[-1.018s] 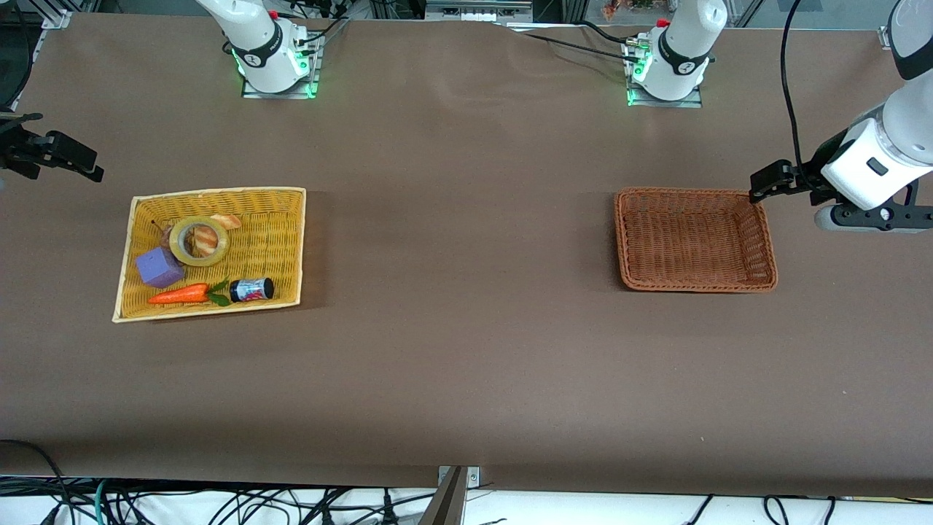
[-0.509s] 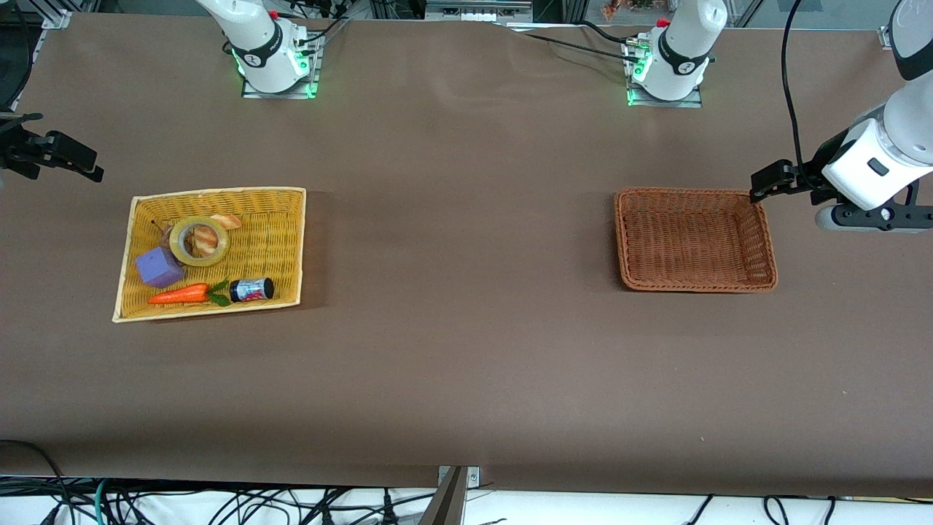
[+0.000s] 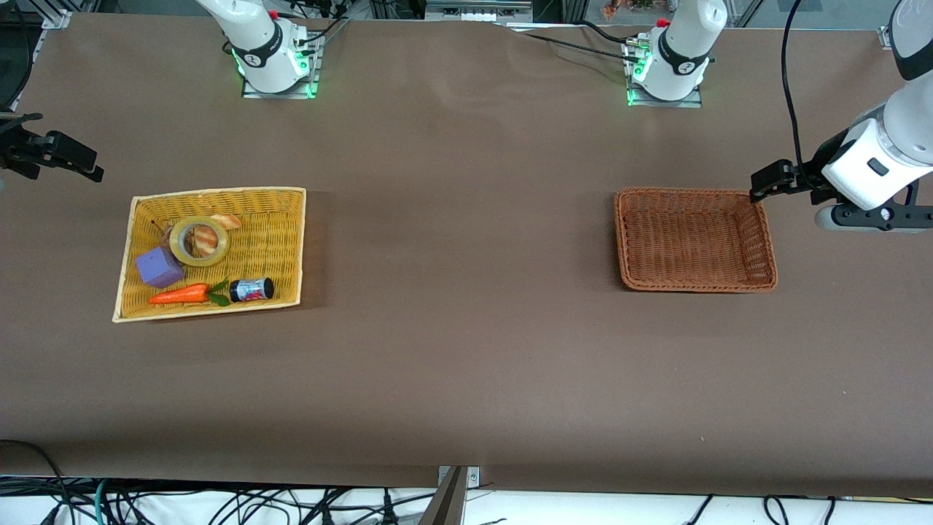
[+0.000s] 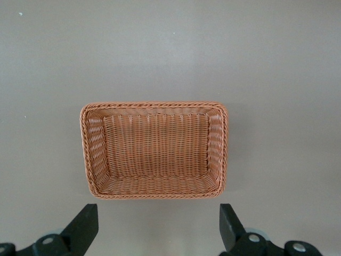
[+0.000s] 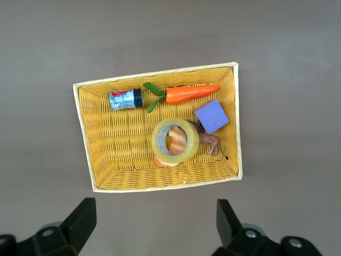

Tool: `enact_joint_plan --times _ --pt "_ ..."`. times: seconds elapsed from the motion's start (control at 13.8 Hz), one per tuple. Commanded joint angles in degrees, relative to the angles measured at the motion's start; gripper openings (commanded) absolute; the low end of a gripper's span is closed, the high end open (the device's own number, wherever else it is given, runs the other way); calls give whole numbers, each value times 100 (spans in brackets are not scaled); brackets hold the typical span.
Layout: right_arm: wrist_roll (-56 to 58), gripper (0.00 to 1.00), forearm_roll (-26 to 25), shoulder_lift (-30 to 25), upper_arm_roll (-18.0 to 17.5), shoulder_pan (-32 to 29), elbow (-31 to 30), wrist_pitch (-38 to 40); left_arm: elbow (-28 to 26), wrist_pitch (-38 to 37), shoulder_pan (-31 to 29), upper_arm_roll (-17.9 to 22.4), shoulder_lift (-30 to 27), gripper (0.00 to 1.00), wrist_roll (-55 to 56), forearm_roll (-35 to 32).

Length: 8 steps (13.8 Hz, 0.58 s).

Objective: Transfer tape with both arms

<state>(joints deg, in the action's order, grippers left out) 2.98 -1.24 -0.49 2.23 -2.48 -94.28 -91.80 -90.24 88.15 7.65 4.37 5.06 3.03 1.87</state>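
Observation:
The tape (image 3: 199,240), a yellowish translucent ring, lies flat in the yellow basket (image 3: 219,193) at the right arm's end of the table, with a croissant showing through its hole. The right wrist view shows the tape (image 5: 157,140) inside the basket's rim (image 5: 160,73). My right gripper (image 3: 73,157) hangs open and empty over bare table beside that basket; its own view shows the same gripper (image 5: 154,218) apart from the rim. My left gripper (image 3: 769,181) hangs open and empty by a corner of the brown basket (image 3: 696,192), the gripper (image 4: 158,226) being just off the rim (image 4: 154,105).
Sharing the yellow basket with the tape are a purple cube (image 3: 159,267), an orange carrot (image 3: 178,294), a small dark jar (image 3: 252,289) and a small brown figure (image 5: 209,141). The brown basket holds nothing. A wide stretch of brown table lies between the two baskets.
The left arm's wrist has stayed still. The right arm and the things in the baskets have not moved.

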Motion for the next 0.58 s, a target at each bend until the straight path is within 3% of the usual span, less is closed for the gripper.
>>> enact_joint_plan --times 0.0,0.51 --pt "1 100 -34 57 -65 -77 156 66 -46 -43 -44 -15 -67 100 -154 50" --pt "19 100 -43 66 -56 -94 156 39 -46 -43 -35 -15 -67 100 -154 50"
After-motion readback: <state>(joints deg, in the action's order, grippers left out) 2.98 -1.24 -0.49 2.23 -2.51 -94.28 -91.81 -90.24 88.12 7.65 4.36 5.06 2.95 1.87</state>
